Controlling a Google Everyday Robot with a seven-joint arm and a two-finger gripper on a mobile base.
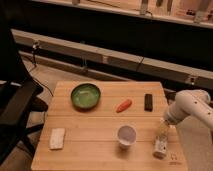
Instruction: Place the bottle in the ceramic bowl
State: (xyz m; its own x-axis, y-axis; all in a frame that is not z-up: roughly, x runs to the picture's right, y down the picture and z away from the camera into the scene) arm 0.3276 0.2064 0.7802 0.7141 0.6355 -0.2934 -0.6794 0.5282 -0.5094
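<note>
A green ceramic bowl (85,95) sits on the wooden table (100,145) at the back left. A pale bottle (160,143) lies on its side near the table's front right corner. My gripper (163,127) hangs at the end of the white arm (192,105) that reaches in from the right; it sits right over the bottle's far end, close to or touching it.
A white cup (126,135) stands just left of the bottle. An orange carrot (123,105) and a black rectangular object (148,101) lie at the back. A white sponge (57,138) lies front left. A black chair (17,105) stands left of the table.
</note>
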